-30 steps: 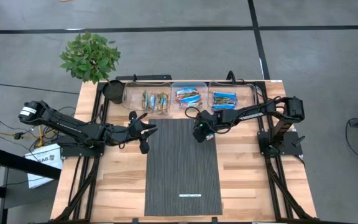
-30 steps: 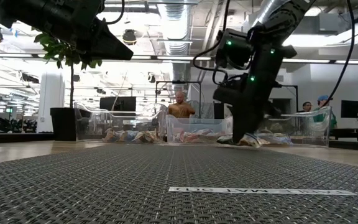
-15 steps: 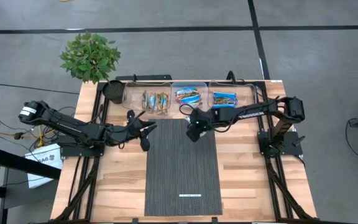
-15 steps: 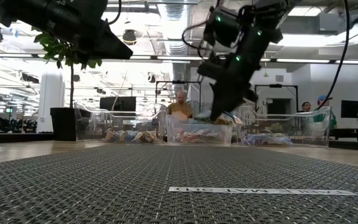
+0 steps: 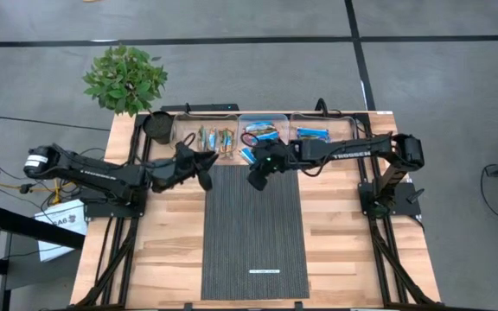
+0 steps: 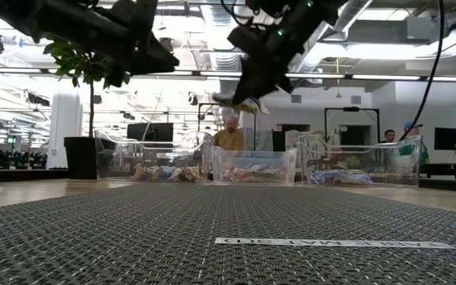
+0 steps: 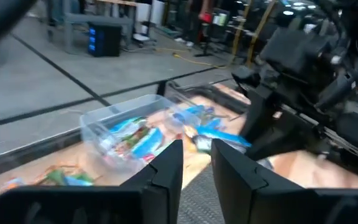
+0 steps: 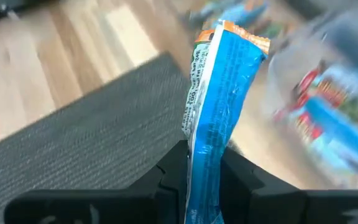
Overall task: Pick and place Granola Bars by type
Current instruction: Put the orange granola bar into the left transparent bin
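Note:
My right gripper (image 8: 205, 174) is shut on a blue Granola Bar (image 8: 219, 93) with an orange end, high above the far edge of the grey mat (image 5: 253, 233). In the low view this bar (image 6: 240, 103) hangs well over the bins. Three clear bins stand along the far edge. The left bin (image 5: 213, 136) holds tan bars, the middle bin (image 5: 262, 130) blue-and-red ones, and the right bin (image 5: 314, 134) bright blue ones. My left gripper (image 5: 201, 164) hovers beside the mat's far left corner, its fingers (image 7: 169, 165) a narrow gap apart with nothing between them. My right gripper pinches the bar's near end (image 8: 204, 155) between its two fingers. The fingers slant downward, coming from the table's right. The bar runs on past the fingertips, with its orange end (image 8: 244, 37) farthest out. It is lifted clear of the mat and the bins.
A white strip mark (image 5: 264, 271) lies on the mat near the front edge. A potted plant (image 5: 125, 78) stands beyond the far left corner, with a dark pot (image 5: 156, 126) beside the bins. People (image 6: 229, 134) show in the room behind.
My right gripper has risen from the mat's far right corner with the bar. It has carried the bar toward the table's left, and the bar is lifted clear. My left gripper has swung toward the far edge and rolled a little.

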Motion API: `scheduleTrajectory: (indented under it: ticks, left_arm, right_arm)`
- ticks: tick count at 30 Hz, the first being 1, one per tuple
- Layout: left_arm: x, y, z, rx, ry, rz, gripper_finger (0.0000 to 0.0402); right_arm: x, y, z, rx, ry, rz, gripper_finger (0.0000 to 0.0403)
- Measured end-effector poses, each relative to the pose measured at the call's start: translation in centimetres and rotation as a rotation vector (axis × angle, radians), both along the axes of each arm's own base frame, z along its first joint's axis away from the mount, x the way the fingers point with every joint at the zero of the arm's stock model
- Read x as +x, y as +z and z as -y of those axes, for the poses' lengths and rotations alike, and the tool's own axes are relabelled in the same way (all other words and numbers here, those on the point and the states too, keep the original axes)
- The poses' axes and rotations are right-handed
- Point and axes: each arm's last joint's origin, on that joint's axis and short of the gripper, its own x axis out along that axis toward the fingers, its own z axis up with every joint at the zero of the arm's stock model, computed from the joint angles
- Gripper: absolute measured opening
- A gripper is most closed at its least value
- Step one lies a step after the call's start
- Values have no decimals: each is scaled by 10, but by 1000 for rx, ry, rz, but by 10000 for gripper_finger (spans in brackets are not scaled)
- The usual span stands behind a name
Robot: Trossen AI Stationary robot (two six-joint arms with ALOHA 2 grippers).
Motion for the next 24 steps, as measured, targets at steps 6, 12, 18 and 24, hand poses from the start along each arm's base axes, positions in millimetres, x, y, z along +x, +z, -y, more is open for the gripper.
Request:
scheduleTrajectory:
  ticks: [6,12,18,24]
  left_arm:
    - [1,4,-22,-72,-79,77,130]
    - [0,16,-37,-99,-134,221,202]
    - [-1,20,-43,-124,-145,285,249]
    - [-2,21,-46,-143,-136,307,261]
  right_arm:
    - [9,26,4,-136,-10,68,58]
    - [17,39,8,-205,9,171,58]
    - [22,48,11,-241,10,271,58]
    - [26,56,11,-276,29,355,58]
